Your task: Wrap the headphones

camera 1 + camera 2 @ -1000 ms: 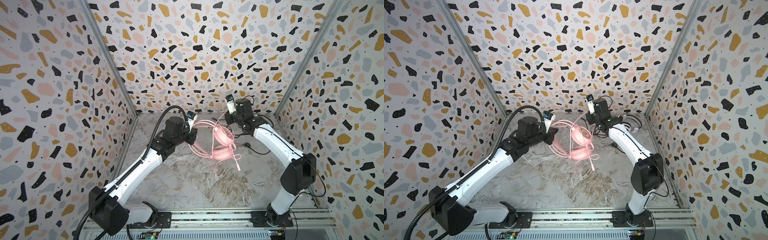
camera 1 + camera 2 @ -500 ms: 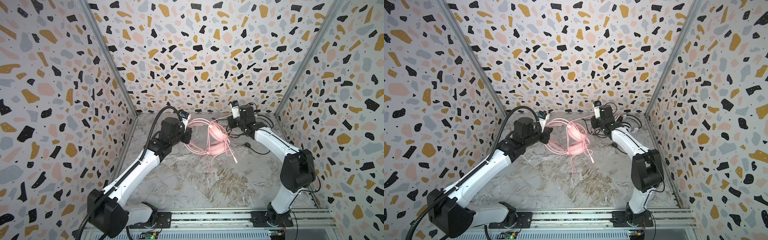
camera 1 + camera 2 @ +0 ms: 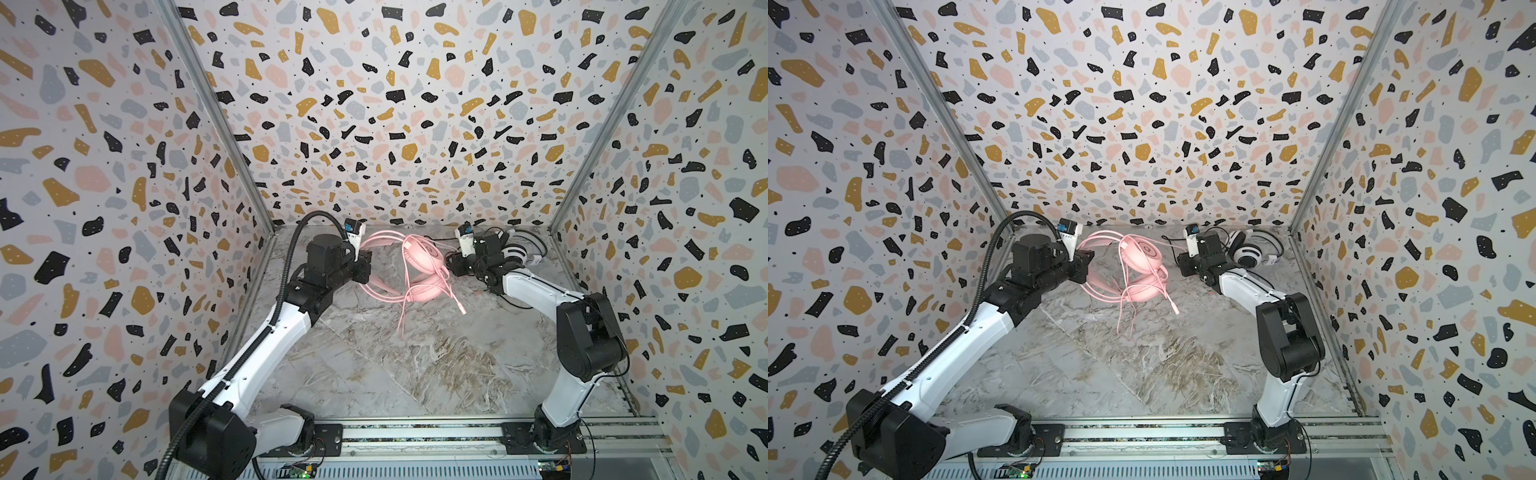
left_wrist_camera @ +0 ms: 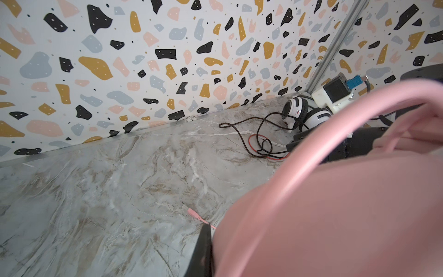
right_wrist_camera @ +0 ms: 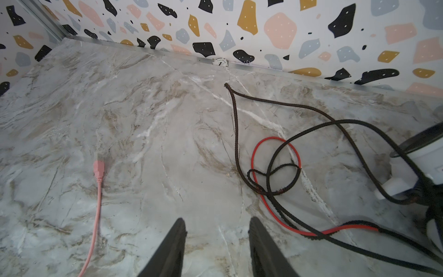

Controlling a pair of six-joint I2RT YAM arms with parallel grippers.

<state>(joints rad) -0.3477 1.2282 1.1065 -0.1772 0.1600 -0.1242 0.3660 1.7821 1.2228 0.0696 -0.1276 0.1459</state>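
Note:
The pink headphones (image 3: 419, 266) (image 3: 1142, 266) sit at the back middle, their headband held in my left gripper (image 3: 365, 266) (image 3: 1086, 266), which is shut on it. In the left wrist view the pink headband (image 4: 335, 203) fills the corner and hides one finger. Loops of the pink cord (image 3: 403, 311) trail down to the table, ending in a plug (image 3: 461, 309) (image 5: 98, 169). My right gripper (image 3: 451, 266) (image 5: 218, 223) is open and empty, low over the table just right of the pink headset. The white-and-black headphones (image 3: 515, 251) (image 4: 302, 112) lie in the back right corner.
Black cord (image 5: 236, 134) and red cord (image 5: 254, 158) from the white-and-black headset lie tangled on the marble table (image 3: 415, 374) right beside my right gripper. Patterned walls close in the left, back and right sides.
My right gripper has opened, come down towards the table and holds nothing now. My left gripper has shifted a little left and back with the pink headphones.

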